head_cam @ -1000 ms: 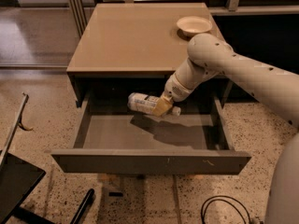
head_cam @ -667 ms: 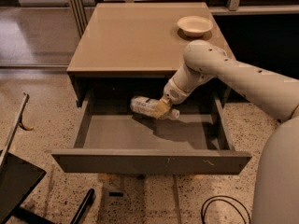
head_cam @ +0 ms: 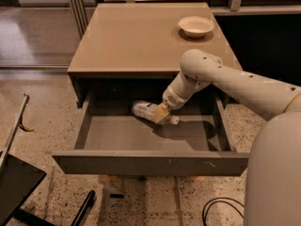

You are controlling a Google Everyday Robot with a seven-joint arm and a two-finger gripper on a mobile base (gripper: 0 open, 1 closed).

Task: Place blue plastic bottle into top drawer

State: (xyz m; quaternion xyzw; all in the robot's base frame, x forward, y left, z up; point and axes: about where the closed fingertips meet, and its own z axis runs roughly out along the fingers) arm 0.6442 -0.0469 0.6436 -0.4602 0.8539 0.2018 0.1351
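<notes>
Drawer (head_cam: 150, 163) pulled open under tan surface (head_cam: 131, 36). Arm (head_cam: 225, 81) reaches in from right. Gripper (head_cam: 162, 113) inside drawer near back, opening around bottle (head_cam: 143, 109). Bottle on its side, cap pointing right, low over drawer floor; contact with floor unclear. White bowl (head_cam: 196, 26) on surface, far right corner

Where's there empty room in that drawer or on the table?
The top drawer is bare along its front panel and left wall. Its back middle is crowded: the gripper is releasing the blue plastic bottle there. The tabletop is bare left of the bowl.
</notes>
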